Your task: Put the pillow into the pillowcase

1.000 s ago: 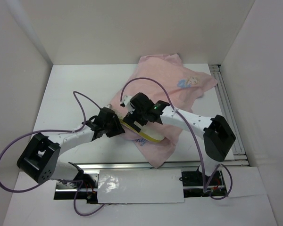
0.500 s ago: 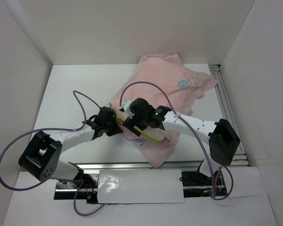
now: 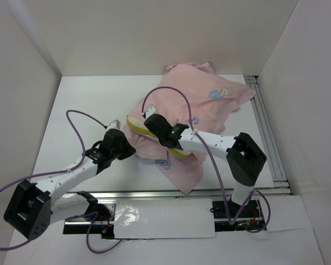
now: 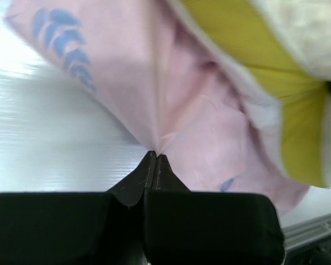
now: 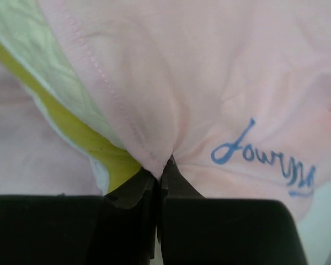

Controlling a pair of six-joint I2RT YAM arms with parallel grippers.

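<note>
The pale pink pillowcase (image 3: 201,99) lies crumpled from the table's middle to the back right, with a small cartoon figure showing on it. The yellow pillow (image 3: 133,126) sits partly inside it, one end poking out at the left. My left gripper (image 3: 128,147) is shut on a pinch of the pillowcase (image 4: 171,83), with the pillow (image 4: 265,72) just beyond. My right gripper (image 3: 148,119) is shut on the hemmed edge of the pillowcase (image 5: 209,72), next to blue script lettering. The pillow (image 5: 71,130) lies right under that hem.
White walls close in the table on the left, back and right. An aluminium rail (image 3: 266,132) runs along the right side and another (image 3: 154,194) along the near edge. Purple cables (image 3: 80,114) loop above both arms.
The right gripper moved a little over the pillow and shut on the pillowcase hem. The left gripper shut on the fabric and its arm drew back to the near left.
</note>
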